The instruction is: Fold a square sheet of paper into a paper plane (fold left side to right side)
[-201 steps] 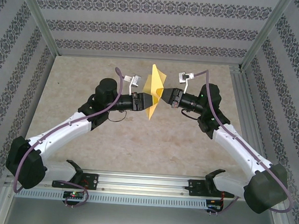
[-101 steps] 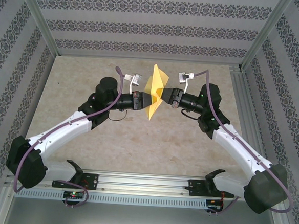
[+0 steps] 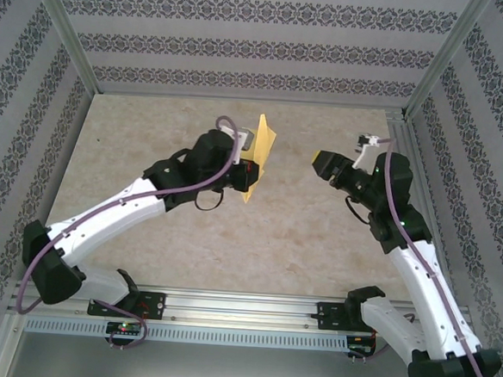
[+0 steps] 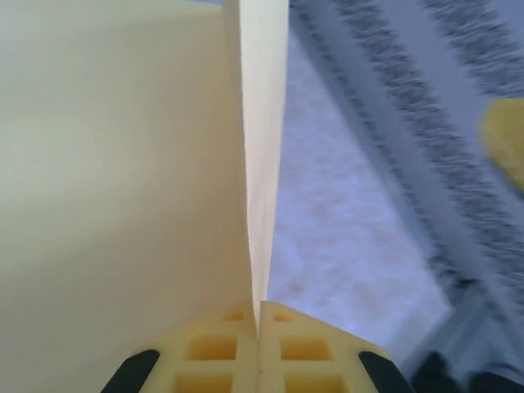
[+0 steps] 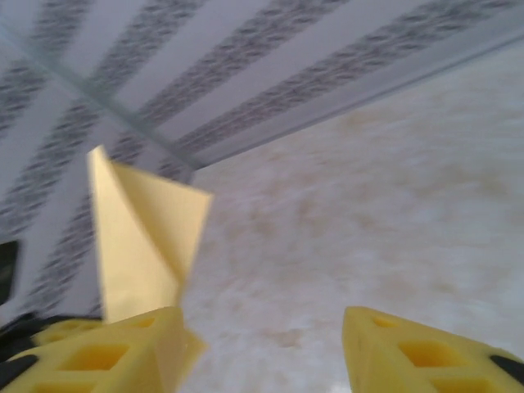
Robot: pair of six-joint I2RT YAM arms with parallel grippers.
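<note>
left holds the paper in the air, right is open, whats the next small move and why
Probably lower the left gripper to lay the paper flat on the table: it is pinched by one edge in mid-air, and the right gripper stands open, apart, so no crease can be pressed.

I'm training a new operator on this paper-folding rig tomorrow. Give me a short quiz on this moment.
1. Fill in: the jaws of the right gripper stand ___.
2. Which is shut on the paper? A. left gripper B. right gripper C. both
3. True or false: the right gripper touches the paper.
Key: 1 open; 2 A; 3 false.
</note>
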